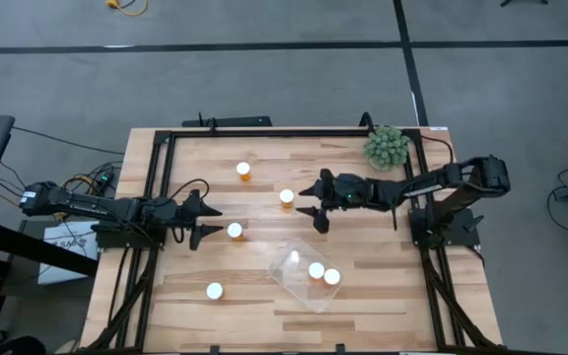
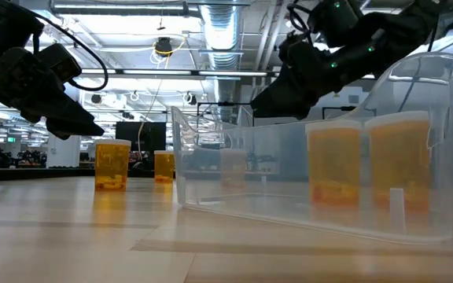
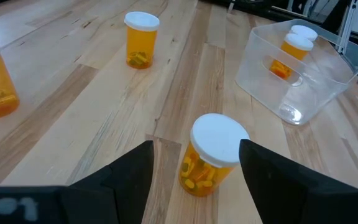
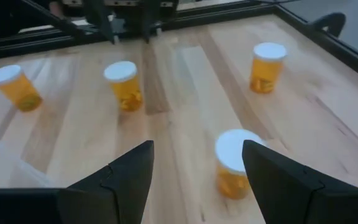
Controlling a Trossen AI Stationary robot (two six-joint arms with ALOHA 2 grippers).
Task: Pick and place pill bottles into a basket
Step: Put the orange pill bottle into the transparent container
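Two pill bottles (image 1: 323,273) sit in the basket (image 1: 286,264), four outside. Left gripper (image 1: 205,221) and right gripper (image 1: 316,205), both part open and empty, each face a bottle beside the basket. Bottles look light, rigid, slick; grasp mid-body below cap.

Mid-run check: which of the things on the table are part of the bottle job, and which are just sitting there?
Job items:
- two pill bottles in the basket
- four pill bottles on the table
- basket
- left gripper, open at a bottle
- right gripper, open at a bottle

Just there:
- green plant ball
- black frame
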